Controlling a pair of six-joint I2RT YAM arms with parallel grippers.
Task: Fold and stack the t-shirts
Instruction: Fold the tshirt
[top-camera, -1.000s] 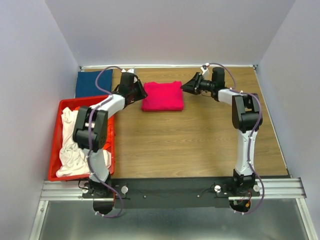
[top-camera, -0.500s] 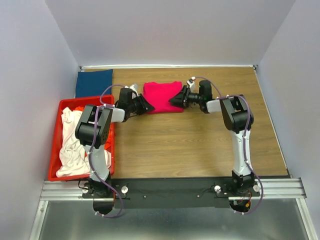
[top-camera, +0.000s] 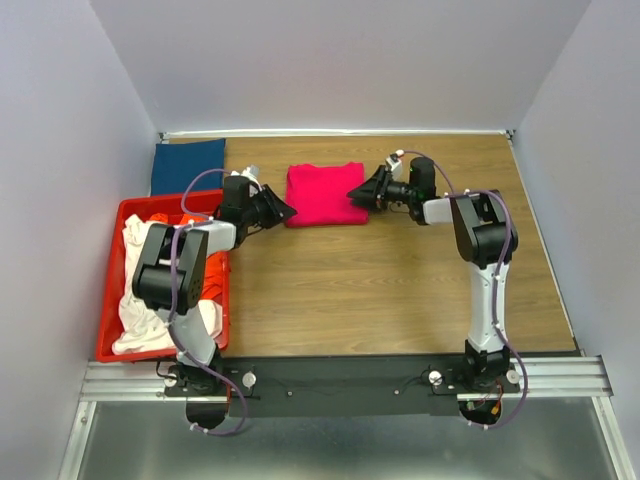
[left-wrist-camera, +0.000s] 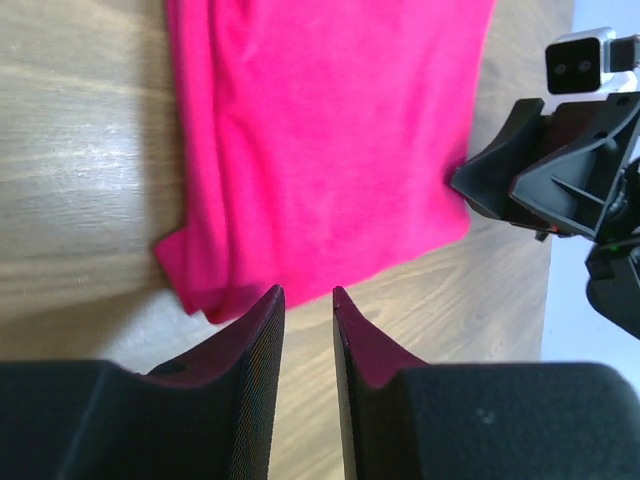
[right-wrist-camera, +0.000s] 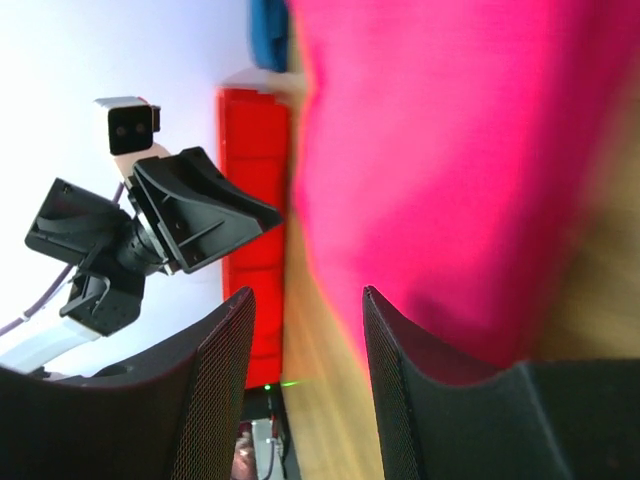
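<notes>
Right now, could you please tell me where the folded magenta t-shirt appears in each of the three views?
Top external: the magenta t-shirt lies at the far middle of the wooden table, between the left fingers and the right fingers.
Left wrist: it fills the upper middle, just beyond the left fingers.
Right wrist: it fills the right half, partly blurred.
Shared landmark: the wooden table shows beside the shirt in all three.

Both arms reach out low and bend inward, so the grippers point toward each other. The left gripper has its jaws a narrow slit apart, holding nothing. The right gripper gapes wider, likewise empty.
</notes>
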